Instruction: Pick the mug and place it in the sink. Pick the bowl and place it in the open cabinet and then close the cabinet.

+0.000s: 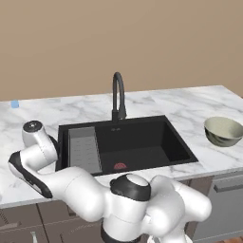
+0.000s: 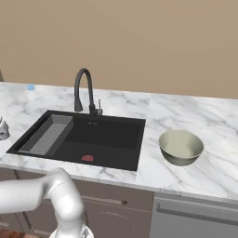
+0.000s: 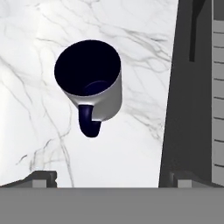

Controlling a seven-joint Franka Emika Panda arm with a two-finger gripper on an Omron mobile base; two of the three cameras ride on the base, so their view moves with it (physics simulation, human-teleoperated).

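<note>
While the hand hangs over the marble, the layout reads:

End effector (image 3: 107, 177): fingers spread wide apart, nothing between them; the two dark tips rise at the bottom of the hand view.
Mug (image 3: 90, 78): upright on the white marble desk (image 3: 35, 109), seen from above, dark inside, handle turned toward the fingertips; it lies ahead of the tips, apart from both, nearer the left one.
Sink (image 1: 137, 142): black basin set in the desk, ribbed tray at its left end, faucet (image 1: 118, 95) behind; in the hand view its dark edge runs just beside the mug.
Bowl (image 2: 181, 146): on the desk right of the sink, well apart from the mug.
</note>
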